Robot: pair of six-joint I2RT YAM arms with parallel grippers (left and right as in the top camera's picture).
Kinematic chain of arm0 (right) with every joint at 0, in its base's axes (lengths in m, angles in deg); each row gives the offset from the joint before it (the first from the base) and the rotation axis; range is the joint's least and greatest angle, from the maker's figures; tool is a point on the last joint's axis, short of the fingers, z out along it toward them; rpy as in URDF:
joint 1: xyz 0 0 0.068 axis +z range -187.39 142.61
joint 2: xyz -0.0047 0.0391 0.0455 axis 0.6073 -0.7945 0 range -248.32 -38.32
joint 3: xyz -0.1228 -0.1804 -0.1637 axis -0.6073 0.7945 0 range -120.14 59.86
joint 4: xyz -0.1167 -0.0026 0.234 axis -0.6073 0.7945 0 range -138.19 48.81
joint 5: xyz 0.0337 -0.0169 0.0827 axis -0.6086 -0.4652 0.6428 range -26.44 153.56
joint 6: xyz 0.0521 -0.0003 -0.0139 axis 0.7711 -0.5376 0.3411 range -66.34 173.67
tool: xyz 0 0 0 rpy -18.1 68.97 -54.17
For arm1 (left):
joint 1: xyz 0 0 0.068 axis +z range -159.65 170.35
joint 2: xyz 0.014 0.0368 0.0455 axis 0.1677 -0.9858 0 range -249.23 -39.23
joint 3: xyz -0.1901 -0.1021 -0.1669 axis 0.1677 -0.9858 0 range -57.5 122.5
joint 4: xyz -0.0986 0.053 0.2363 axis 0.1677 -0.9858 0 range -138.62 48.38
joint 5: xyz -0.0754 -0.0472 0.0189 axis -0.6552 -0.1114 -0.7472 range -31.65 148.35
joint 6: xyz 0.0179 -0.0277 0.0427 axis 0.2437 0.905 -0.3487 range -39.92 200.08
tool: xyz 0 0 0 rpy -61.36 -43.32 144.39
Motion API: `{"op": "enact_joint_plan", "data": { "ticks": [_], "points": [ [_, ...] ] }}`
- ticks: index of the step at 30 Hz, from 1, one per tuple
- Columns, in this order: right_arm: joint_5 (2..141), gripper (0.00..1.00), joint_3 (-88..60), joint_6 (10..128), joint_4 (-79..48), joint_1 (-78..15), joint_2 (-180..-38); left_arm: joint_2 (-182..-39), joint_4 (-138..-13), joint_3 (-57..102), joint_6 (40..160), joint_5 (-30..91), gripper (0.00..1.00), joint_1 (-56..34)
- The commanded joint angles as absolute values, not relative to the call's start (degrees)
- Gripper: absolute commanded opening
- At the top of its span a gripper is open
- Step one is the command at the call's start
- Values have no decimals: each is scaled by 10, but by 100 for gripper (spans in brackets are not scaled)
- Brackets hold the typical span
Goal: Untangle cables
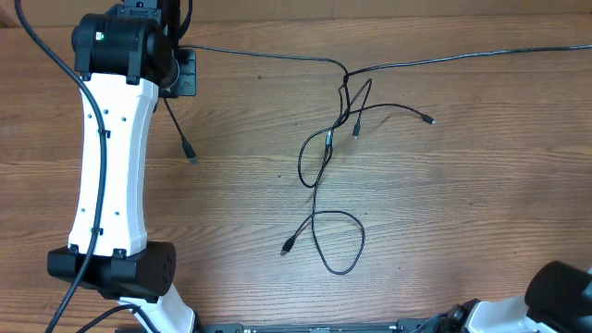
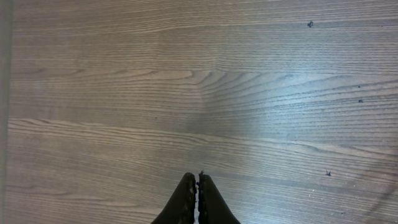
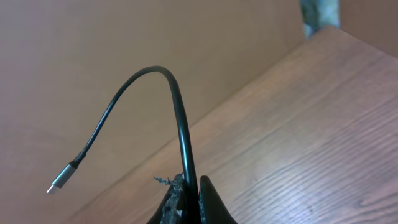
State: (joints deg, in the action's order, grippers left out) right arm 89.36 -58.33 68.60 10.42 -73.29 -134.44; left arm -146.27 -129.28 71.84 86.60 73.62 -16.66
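Observation:
Thin black cables [image 1: 326,148] hang tangled above mid-table, crossing at a knot [image 1: 347,79], with a loop [image 1: 339,242] nearer the front. One strand [image 1: 268,54] runs left from the knot to my left gripper [image 1: 180,74], and its plug end [image 1: 191,157] trails below the gripper. In the left wrist view the left gripper [image 2: 198,177] shows shut tips over bare wood, with no cord in sight. Another strand [image 1: 481,55] leaves the overhead view at the right edge. My right gripper [image 3: 194,182] is shut on a cable [image 3: 177,106] whose silver plug [image 3: 57,182] arches up and left.
The white left arm [image 1: 111,157] stretches along the left side from its base [image 1: 116,268]. Part of the right arm [image 1: 560,289] shows at the front right corner. Loose plug ends [image 1: 428,118] [image 1: 287,248] hang above the wooden table [image 1: 462,203].

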Motion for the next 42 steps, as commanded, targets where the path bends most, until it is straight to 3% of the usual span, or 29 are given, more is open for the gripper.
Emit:
{"op": "enact_joint_plan", "data": {
  "ticks": [1,7,42],
  "points": [
    [832,4,-601,681,101,-738,-1364,-1469,-1289,716,883,761,5,-155],
    [786,4,-601,670,107,-738,-1384,-1475,-1284,716,892,802,5,-140],
    [786,4,-601,670,107,-738,-1387,-1476,-1301,716,930,779,4,62]
  ]
}}
